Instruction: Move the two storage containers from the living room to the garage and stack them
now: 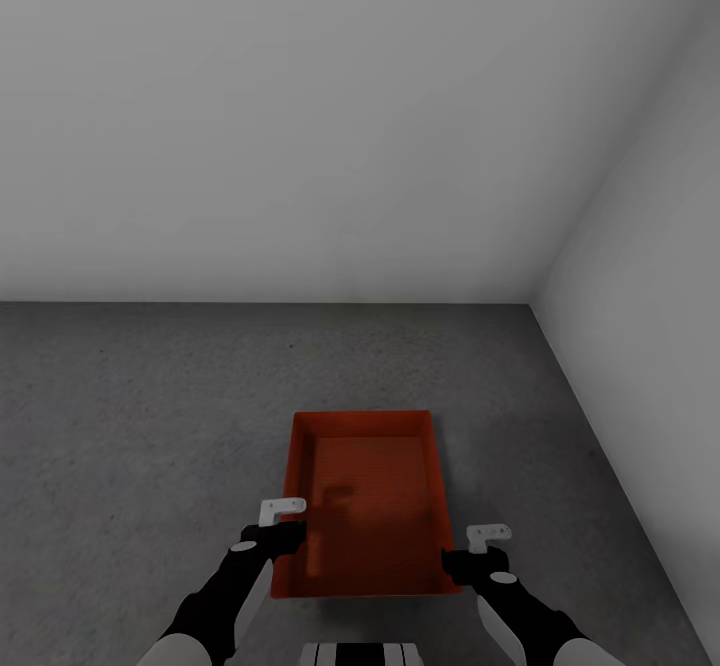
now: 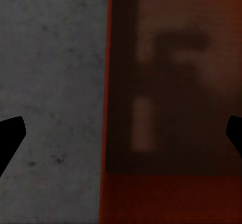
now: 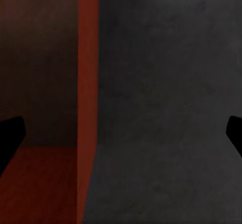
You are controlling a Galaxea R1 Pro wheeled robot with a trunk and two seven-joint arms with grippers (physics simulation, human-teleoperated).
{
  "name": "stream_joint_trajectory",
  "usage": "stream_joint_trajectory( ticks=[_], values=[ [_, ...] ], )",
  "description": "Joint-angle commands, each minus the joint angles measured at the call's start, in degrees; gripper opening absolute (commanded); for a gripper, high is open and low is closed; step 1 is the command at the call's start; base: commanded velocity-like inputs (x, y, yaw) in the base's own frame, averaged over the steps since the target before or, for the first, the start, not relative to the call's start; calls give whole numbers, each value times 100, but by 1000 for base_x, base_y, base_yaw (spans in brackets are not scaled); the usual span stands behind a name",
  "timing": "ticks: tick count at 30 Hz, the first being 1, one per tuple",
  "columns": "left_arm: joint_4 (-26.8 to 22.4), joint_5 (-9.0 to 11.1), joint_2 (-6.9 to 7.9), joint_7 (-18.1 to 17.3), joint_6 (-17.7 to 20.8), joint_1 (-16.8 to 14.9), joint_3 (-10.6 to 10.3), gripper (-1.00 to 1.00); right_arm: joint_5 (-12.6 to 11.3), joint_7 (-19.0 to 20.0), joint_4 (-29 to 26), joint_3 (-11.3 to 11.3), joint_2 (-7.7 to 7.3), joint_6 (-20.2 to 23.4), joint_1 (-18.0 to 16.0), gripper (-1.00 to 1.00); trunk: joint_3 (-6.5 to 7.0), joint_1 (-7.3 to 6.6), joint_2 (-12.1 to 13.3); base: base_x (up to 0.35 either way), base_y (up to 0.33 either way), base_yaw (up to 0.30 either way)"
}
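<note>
Two wide-open pincers, left [image 1: 272, 538] and right [image 1: 478, 552], astride one storage container [image 1: 370, 486] on grey floor [image 1: 130, 426].

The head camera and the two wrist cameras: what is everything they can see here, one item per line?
Storage container: one, orange-red, open-topped and empty, lying flat on the floor between the two grippers; each long wall sits in the gap between one gripper's fingers.
Floor: one, dark grey, mottled, under the container.
Walls: two, plain white, meeting in a corner to the right.
Left gripper: one, black with black fingers, open, straddling the container's left wall.
Right gripper: one, black with black fingers, open, straddling the right wall.
</note>
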Motion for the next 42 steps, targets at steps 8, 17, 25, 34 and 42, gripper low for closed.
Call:
stream_joint_trajectory(
  ticks=[8,17,25,34,42],
  values=[
    [2,4,-7,11,41,0,11,100,-42,-40,-13,48,-5,29,-2,100,-4,-1,-2,0,0,0],
    [0,4,-8,11,42,0,11,100,-42,-47,-13,46,1,37,-2,100,-4,-1,-2,0,0,0],
    [-1,4,-6,11,42,0,11,100,-42,-57,-13,48,2,33,-2,100,-4,-1,-2,0,0,0],
    [-1,4,-9,11,48,0,11,100,-42,-58,-13,41,-3,31,-2,100,-4,-1,-2,0,0,0],
    [7,1,-13,11,49,0,11,100,-42,-57,-13,32,-6,32,-2,100,104,-133,239,0,0,0]
  ],
)
